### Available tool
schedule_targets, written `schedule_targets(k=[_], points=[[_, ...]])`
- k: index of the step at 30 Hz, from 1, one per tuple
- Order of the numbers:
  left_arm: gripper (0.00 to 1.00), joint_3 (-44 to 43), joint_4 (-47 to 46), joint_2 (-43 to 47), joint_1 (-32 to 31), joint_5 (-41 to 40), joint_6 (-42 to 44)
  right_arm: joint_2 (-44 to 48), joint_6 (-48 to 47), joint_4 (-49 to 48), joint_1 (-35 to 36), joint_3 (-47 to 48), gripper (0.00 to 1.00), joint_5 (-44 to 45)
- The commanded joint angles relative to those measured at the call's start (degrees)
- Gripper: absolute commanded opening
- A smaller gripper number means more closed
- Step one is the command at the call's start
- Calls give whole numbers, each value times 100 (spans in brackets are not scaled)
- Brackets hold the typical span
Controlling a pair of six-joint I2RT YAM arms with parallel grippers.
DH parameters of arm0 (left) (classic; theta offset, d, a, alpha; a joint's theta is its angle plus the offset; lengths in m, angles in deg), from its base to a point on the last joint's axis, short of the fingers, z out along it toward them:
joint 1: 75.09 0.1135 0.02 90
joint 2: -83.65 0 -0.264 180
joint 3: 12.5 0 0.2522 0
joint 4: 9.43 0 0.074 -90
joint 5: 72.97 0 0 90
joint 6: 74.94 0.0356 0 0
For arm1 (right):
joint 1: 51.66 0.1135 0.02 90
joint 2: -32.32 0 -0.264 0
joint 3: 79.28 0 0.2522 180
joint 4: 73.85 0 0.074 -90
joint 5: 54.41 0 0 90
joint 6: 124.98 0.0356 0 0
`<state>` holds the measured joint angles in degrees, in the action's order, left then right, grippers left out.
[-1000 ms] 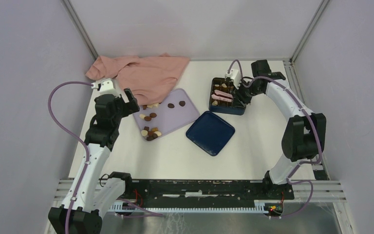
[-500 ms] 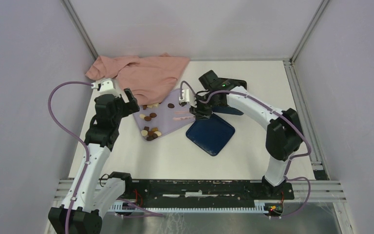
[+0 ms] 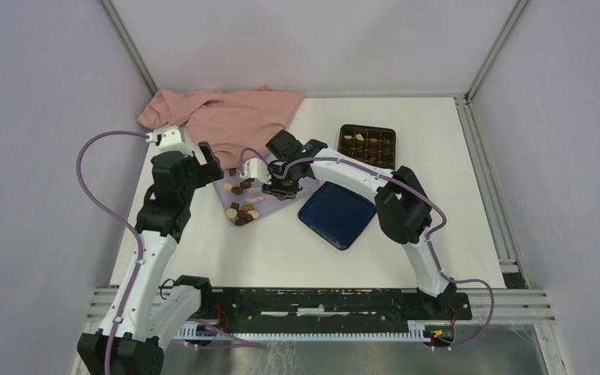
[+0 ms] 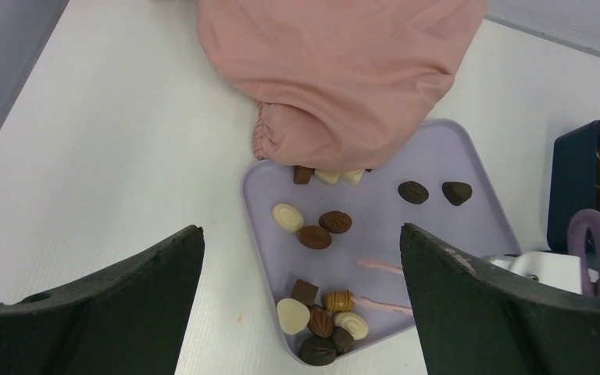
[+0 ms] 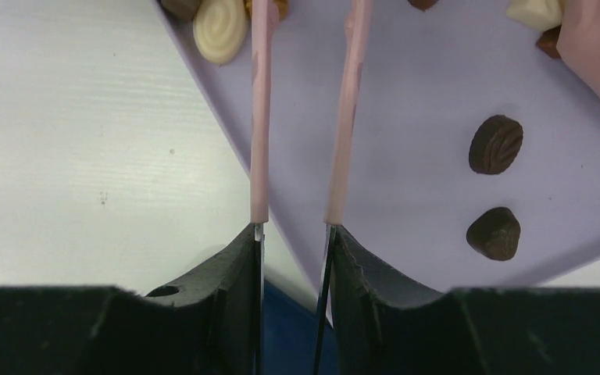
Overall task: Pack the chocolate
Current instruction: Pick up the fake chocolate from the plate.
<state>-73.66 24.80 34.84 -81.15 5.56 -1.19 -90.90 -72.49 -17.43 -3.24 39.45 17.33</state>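
Note:
The chocolate lies as loose dark, brown and cream pieces on the lilac tray (image 3: 303,166), with a cluster (image 4: 324,320) at its near corner and two dark pieces (image 5: 496,144) apart. My right gripper (image 5: 308,47) hovers low over the tray. Its long pink fingertips (image 4: 383,303) are a little apart with nothing between them, close to the cluster. My left gripper (image 4: 301,230) hangs wide open above the tray's left part and holds nothing. The dark blue box (image 3: 367,146) with its grid insert holds a few pieces at the back right.
A pink cloth (image 3: 226,117) covers the tray's far corner and hides some pieces. The dark blue lid (image 3: 337,212) lies flat just right of the tray, under my right arm. Grey walls close in on both sides.
My right arm swung left from the box at the back right to over the lilac tray, with its jaws kept at the same narrow gap. The left arm stayed still.

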Motion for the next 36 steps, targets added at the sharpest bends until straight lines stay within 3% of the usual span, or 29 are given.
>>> schedule_targets(k=[1,36], points=[[100,11,-232,99,36,-4,340,-253,418,-214,36,550,39,304],[100,11,-229,95,37,21,339,-1169,1030,-495,131,1323,41,200]])
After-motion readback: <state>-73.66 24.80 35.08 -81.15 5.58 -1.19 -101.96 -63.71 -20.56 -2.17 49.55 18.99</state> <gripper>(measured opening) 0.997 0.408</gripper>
